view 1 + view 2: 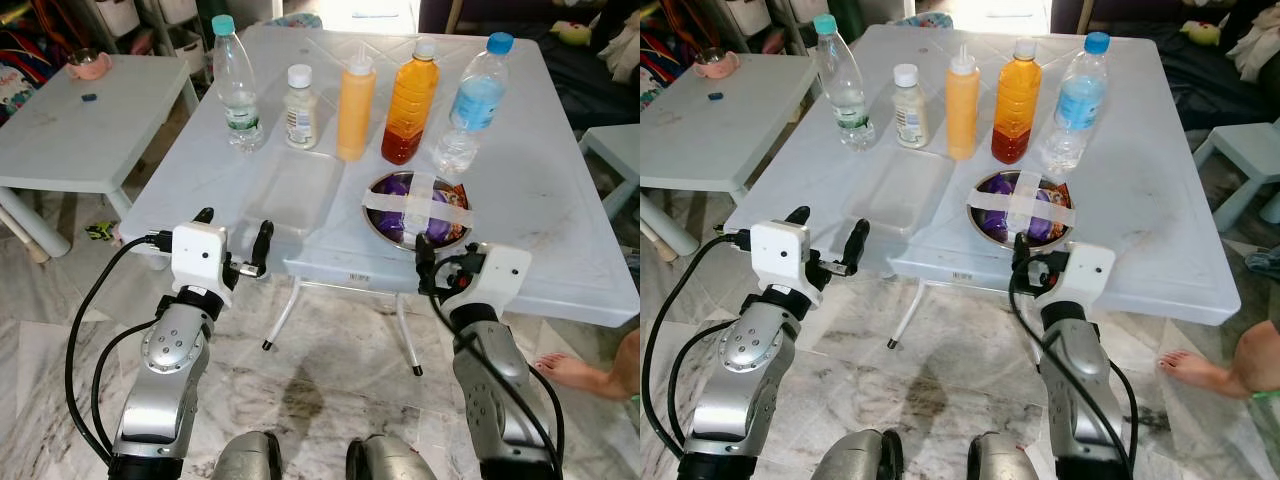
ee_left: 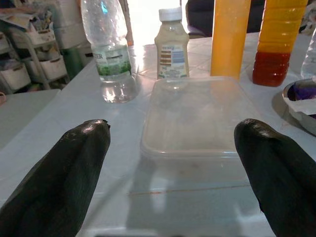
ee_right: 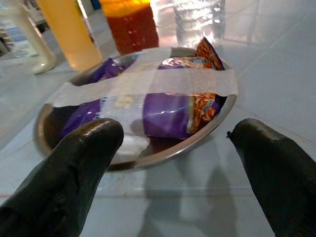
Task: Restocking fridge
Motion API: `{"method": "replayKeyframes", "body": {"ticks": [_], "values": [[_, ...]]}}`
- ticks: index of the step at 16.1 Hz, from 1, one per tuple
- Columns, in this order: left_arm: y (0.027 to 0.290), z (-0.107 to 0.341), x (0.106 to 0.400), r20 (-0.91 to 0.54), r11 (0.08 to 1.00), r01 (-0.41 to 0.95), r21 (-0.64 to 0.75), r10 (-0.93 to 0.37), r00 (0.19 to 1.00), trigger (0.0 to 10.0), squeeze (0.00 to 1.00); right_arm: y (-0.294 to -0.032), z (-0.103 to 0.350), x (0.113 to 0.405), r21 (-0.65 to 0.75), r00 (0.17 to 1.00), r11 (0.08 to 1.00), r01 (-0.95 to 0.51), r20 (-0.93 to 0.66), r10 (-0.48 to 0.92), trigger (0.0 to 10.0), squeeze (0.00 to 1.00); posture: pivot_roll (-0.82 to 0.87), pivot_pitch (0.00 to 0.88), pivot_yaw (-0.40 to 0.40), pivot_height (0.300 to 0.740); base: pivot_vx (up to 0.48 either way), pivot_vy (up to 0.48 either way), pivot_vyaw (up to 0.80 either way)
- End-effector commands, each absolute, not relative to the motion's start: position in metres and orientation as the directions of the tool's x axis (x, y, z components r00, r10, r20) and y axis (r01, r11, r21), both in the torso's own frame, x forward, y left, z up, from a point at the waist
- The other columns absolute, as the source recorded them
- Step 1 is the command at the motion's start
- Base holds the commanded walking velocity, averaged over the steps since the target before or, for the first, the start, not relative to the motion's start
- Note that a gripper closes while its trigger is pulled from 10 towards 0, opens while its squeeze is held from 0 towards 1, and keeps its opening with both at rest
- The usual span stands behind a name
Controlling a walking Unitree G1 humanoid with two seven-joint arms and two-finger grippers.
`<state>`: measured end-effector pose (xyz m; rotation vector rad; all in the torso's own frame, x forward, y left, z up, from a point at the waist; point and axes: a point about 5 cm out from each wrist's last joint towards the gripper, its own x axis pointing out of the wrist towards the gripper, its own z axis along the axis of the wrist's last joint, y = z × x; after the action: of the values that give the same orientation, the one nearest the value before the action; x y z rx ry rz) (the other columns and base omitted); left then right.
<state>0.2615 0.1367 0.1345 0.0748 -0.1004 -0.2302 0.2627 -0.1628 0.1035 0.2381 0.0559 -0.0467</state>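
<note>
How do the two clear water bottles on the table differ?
The green-label bottle stands at the robot's left end of the row; the blue-label bottle stands at the right end. The green-label bottle has a teal cap, the blue-label bottle a bright blue one. Both stand upright on the white table, capped and clear.

A smaller white side table (image 1: 70, 140) stands to the left, carrying a pink bowl (image 1: 88, 64) at its far edge. A person's bare foot (image 1: 578, 372) rests on the marble floor (image 1: 330, 350), near right.
</note>
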Motion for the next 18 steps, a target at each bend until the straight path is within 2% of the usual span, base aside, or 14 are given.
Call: {"method": "replayKeyframes", "body": {"ticks": [1,6,7,8,9,12,16,17,18], "values": [[0.136,0.137,0.26,0.091,0.967,0.236,0.092,-0.244,0.965,10.0,0.0,-0.161,0.099,0.264,0.262,0.994,0.963,0.067,-0.097,-0.042,10.0,0.0,-0.01,0.108,0.036,0.74,0.0,0.0,0.0],[0.134,0.138,0.26,0.095,0.967,0.237,0.089,-0.245,0.965,10.0,0.0,-0.158,0.096,0.268,0.353,0.987,0.931,0.098,-0.152,-0.047,10.0,0.0,-0.01,0.113,0.031,0.74,0.0,0.0,0.0],[0.133,0.138,0.26,0.095,0.968,0.236,0.088,-0.244,0.965,10.0,0.0,-0.161,0.096,0.268,0.36,0.985,0.926,0.114,-0.161,-0.059,9.0,0.0,-0.01,0.113,0.031,0.74,0.0,0.0,0.0],[0.133,0.138,0.26,0.095,0.968,0.237,0.087,-0.245,0.965,10.0,0.0,-0.164,0.096,0.267,0.362,0.982,0.923,0.132,-0.172,-0.073,2.6,0.0,-0.01,0.115,0.03,0.74,0.0,0.0,0.0],[0.132,0.138,0.26,0.094,0.967,0.239,0.085,-0.247,0.965,10.0,0.0,-0.17,0.095,0.266,0.374,0.979,0.914,0.158,-0.183,-0.094,0.0,0.0,-0.02,0.116,0.032,0.74,0.0,0.0,0.0],[0.13,0.138,0.261,0.094,0.966,0.245,0.084,-0.252,0.963,10.0,0.0,-0.184,0.091,0.26,0.378,0.963,0.898,0.226,-0.224,-0.148,0.0,0.0,-0.02,0.115,0.035,0.74,0.0,0.0,0.0],[0.129,0.139,0.263,0.098,0.964,0.25,0.085,-0.258,0.961,10.0,0.0,-0.187,0.093,0.259,0.359,0.962,0.903,0.234,-0.218,-0.163,0.0,0.0,-0.03,0.114,0.038,0.74,0.0,0.0,0.0],[0.128,0.139,0.264,0.099,0.964,0.251,0.086,-0.259,0.961,10.0,0.0,-0.188,0.096,0.261,0.349,0.965,0.908,0.231,-0.204,-0.166,4.1,0.0,-0.03,0.113,0.039,0.74,0.0,0.0,0.0],[0.128,0.139,0.264,0.099,0.964,0.252,0.087,-0.26,0.961,10.0,0.0,-0.19,0.1,0.265,0.347,0.966,0.908,0.233,-0.186,-0.177,5.7,0.0,-0.02,0.113,0.038,0.74,0.0,0.0,0.0]]}}
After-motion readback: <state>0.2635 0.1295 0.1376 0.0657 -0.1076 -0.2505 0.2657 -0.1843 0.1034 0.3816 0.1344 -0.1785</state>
